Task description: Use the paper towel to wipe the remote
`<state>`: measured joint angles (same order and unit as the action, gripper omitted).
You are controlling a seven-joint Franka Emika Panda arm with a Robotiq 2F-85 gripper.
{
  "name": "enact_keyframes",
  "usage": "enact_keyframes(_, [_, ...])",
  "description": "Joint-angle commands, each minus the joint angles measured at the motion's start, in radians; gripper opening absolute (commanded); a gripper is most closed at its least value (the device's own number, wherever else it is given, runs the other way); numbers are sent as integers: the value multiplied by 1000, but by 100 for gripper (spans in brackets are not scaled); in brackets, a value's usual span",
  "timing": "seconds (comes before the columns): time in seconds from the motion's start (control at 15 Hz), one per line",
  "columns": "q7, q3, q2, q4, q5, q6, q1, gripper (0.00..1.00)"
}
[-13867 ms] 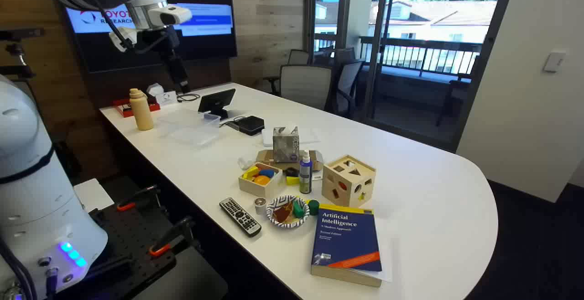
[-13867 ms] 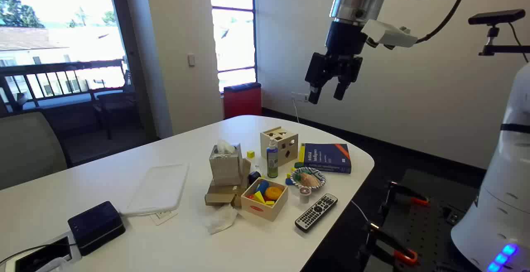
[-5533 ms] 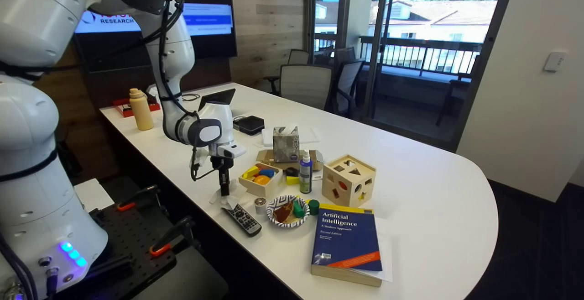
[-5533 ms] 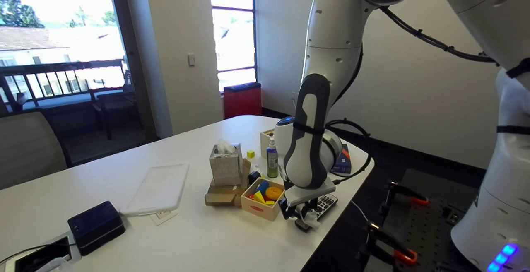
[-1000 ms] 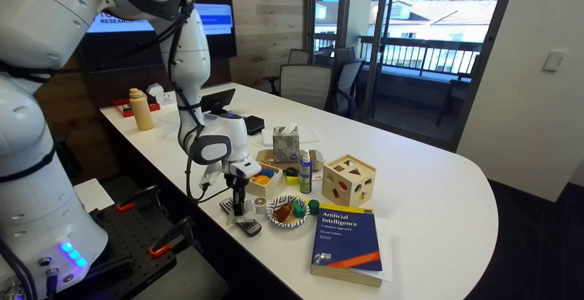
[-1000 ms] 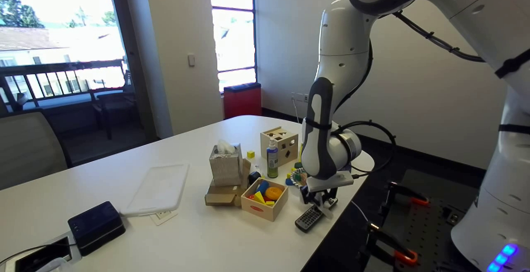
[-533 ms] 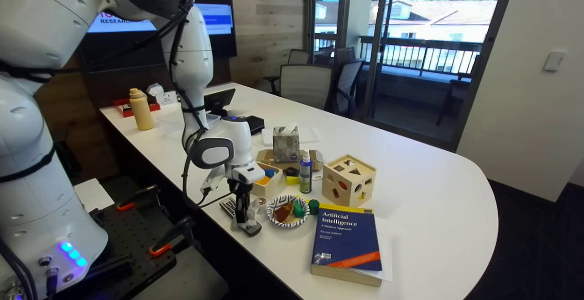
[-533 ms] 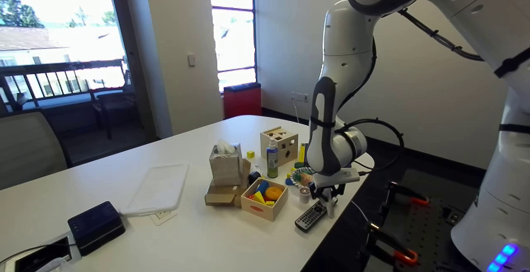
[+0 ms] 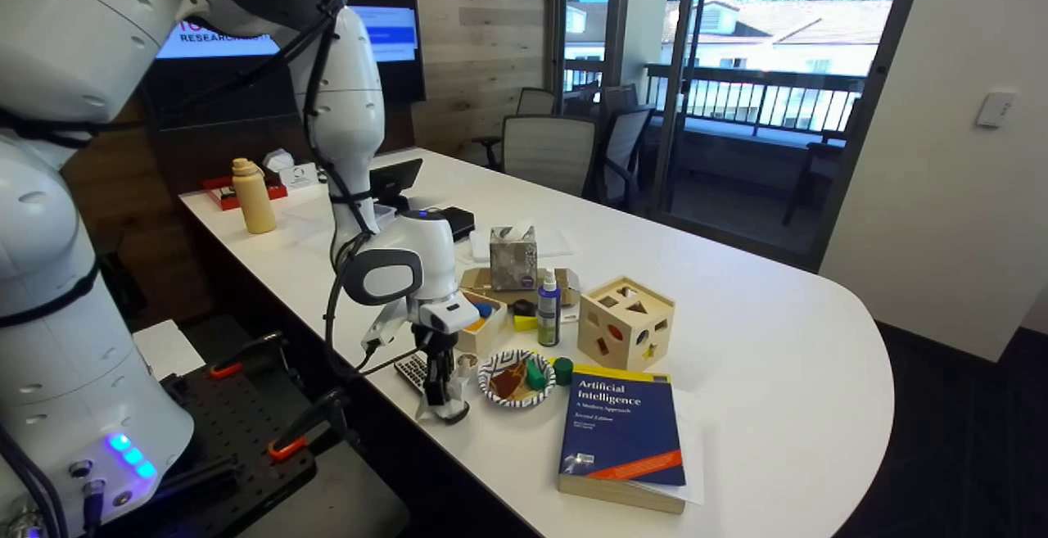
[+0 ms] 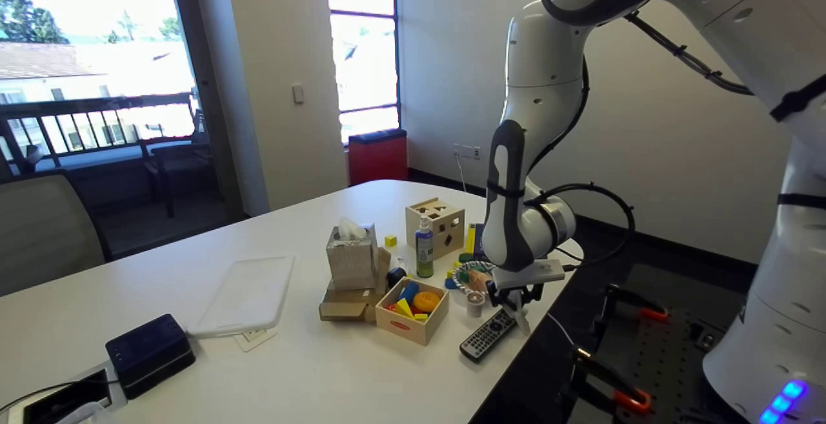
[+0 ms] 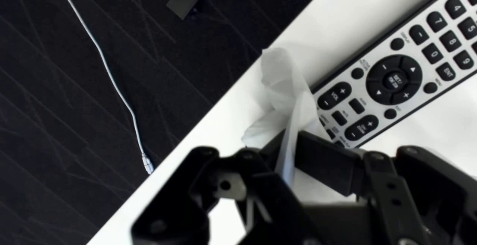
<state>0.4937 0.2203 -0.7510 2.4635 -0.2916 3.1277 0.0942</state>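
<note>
The remote [image 10: 485,339] lies flat on the white table near its edge. In the wrist view the silver face and black buttons of the remote [image 11: 395,80] show at the upper right. A crumpled white paper towel [image 11: 294,101] is pinched between my fingertips, its loose part spread over one end of the remote and the table beside it. My gripper [image 11: 292,140] is shut on it and points down over that end, seen also in an exterior view as the dark gripper [image 9: 442,395]. The buttons under the towel are hidden.
Close by stand a small cup [image 10: 475,306], a patterned bowl [image 9: 516,401] and a wooden box of blocks [image 10: 403,327]. Further off are a spray bottle [image 9: 549,313], a tissue box [image 9: 513,259], a wooden shape cube [image 9: 626,333] and a blue book [image 9: 622,440]. The table edge runs along the remote.
Long before, the towel lay by the box and my gripper hung open in the air. Over the last second, gripper and towel slid along the remote to its end nearer the book.
</note>
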Motion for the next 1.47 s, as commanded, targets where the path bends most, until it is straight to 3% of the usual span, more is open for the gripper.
enact_keyframes(0.0, [-29, -8, 22, 19, -14, 12, 41, 2])
enact_keyframes(0.8, [-79, -136, -7, -25, 8, -2, 90, 2])
enact_keyframes(1.4, [-90, -126, -13, -79, 19, -15, 196, 2])
